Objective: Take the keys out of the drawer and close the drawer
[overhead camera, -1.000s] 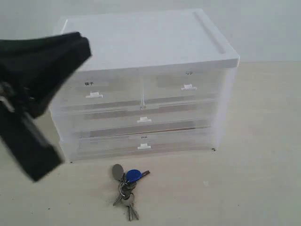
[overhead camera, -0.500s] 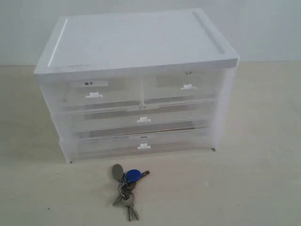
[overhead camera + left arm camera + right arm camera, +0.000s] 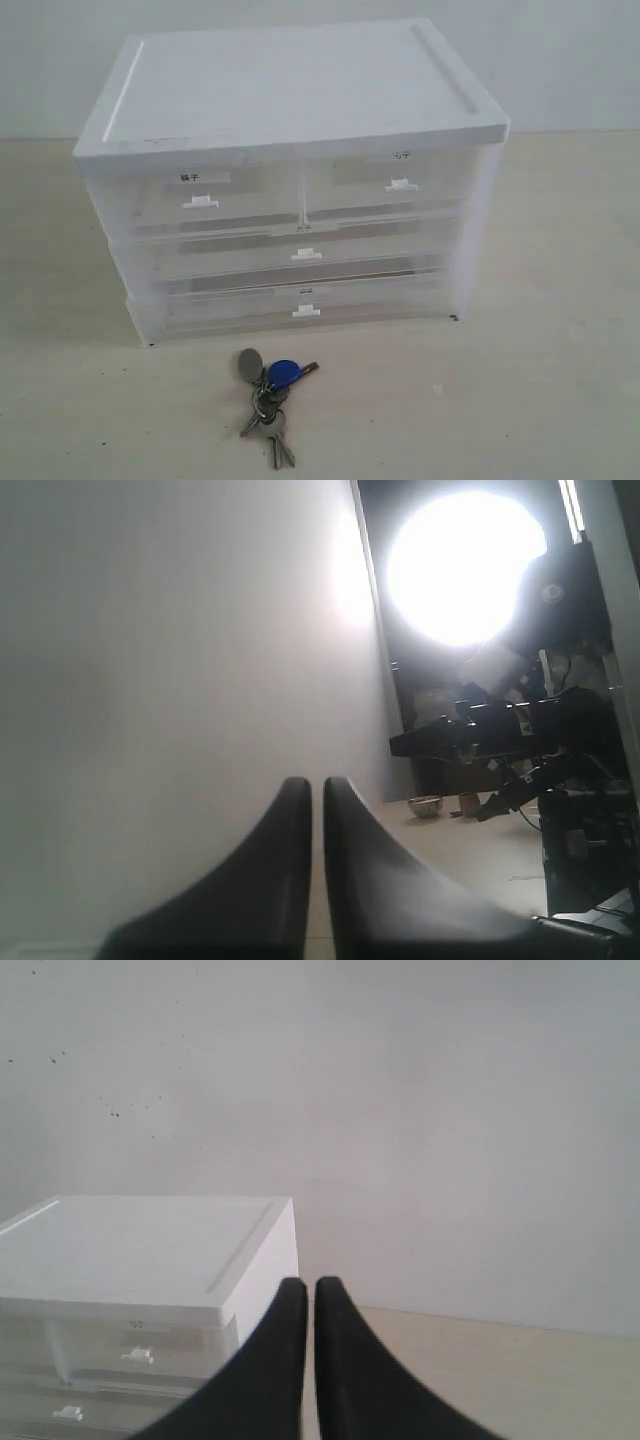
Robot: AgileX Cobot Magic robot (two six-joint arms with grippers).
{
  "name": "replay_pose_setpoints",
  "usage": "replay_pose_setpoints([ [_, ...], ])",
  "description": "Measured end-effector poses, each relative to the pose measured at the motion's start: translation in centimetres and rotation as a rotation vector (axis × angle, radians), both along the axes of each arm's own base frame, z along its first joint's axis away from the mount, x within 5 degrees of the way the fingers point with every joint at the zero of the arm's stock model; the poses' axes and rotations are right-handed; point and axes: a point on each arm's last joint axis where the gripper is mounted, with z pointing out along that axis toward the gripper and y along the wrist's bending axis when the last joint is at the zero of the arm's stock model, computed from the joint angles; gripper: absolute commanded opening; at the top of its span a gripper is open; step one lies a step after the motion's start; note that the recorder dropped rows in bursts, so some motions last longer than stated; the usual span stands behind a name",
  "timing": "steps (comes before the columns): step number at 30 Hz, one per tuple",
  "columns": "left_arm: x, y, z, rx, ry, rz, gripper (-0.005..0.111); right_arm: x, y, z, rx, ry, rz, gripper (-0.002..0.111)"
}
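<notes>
Left tool [image 3: 316, 783] no longer beside cabinet [image 3: 290, 90]; it and right tool [image 3: 311, 1282] closed, empty; keys [image 3: 268, 395] on table [image 3: 540, 380] in front.

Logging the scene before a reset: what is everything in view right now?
table: one, beige, under everything
drawer cabinet: one, translucent white, on the table
labelled drawer: one, translucent, top row left, shut
other labelled drawer: one, translucent, top row right, shut
full-width drawers: two, translucent, lower rows, shut
keys: one bunch, silver with blue fob, on table before cabinet
left gripper: one, black, jaws together, empty
right gripper: one, black, jaws together, empty
</notes>
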Motion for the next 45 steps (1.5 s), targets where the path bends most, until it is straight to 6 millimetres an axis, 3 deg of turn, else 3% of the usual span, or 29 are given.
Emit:
replay_pose_setpoints([
  [7, 0.1, -0.2, -0.4, 0.008, 0.006, 0.004, 0.005, 0.0, 0.0, 0.0, 0.004, 0.001, 0.000, 0.000],
  [15, 1.9, -1.6, -4.3, 0.176, -0.175, 0.280, 0.005, 0.0, 0.0, 0.0, 0.004, 0.001, 0.000, 0.000],
  [25, 4.1, -1.5, -9.1, -0.001, -0.040, 0.590, 0.005, 0.0, 0.0, 0.0, 0.004, 0.001, 0.000, 0.000],
  [33, 4.6, -0.3, -9.1, -0.147, 0.067, 0.794, 0.005, 0.0, 0.0, 0.0, 0.005, 0.002, 0.000, 0.000],
  [45, 5.6, 1.6, -11.1, -0.044, 0.258, 1.200, 0.005, 0.0, 0.0, 0.0, 0.007, 0.002, 0.001, 0.000],
])
